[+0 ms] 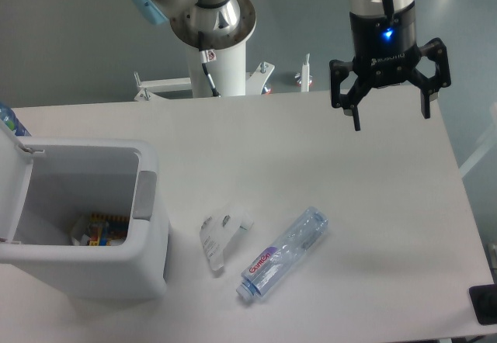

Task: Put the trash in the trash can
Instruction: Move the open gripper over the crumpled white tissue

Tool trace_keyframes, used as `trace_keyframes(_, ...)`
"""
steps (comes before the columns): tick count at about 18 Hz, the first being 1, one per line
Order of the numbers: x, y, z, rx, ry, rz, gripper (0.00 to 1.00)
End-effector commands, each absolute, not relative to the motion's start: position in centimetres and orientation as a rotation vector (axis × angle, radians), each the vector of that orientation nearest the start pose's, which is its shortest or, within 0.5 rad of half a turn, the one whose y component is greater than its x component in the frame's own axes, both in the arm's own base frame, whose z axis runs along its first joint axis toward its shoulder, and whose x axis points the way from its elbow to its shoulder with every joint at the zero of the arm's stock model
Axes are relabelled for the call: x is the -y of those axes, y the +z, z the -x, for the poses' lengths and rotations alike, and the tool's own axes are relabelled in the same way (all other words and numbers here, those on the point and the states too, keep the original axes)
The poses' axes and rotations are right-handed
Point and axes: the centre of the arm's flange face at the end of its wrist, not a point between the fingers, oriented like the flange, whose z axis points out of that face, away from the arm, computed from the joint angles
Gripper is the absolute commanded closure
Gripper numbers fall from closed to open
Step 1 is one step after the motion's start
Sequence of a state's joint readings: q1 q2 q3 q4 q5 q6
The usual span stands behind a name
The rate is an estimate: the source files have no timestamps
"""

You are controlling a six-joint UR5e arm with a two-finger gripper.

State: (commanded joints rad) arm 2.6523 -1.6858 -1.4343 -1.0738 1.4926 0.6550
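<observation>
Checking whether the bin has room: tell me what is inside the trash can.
The trash can is open; some colourful rubbish lies at its bottom. Its near wall hides the rest of the floor.

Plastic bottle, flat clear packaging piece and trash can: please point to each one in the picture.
Plastic bottle [282,254]: fixed camera view, on the middle of its clear body.
Flat clear packaging piece [220,234]: fixed camera view, on its centre.
Trash can [146,195]: fixed camera view, on the grey tab of its rim.

table [233,141] — white, bare centre | black object [483,304] — table's right edge | blue-capped item [9,119] — far left
</observation>
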Motion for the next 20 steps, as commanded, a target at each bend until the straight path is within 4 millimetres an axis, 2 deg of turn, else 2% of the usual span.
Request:
trace_keyframes(10, -39.7, 54.6, 44.0, 0.558, 0.454, 2.653, 0.00)
trace_keyframes(13, -39.7, 52.0, 43.7, 0.563, 0.427, 2.675, 0.00)
trace_keyframes(17, -39.4, 48.1, 42.0, 0.615, 0.410, 2.658, 0.00)
trace_keyframes(20, -40.7, 45.5, 40.2, 0.580, 0.322, 2.692, 0.00)
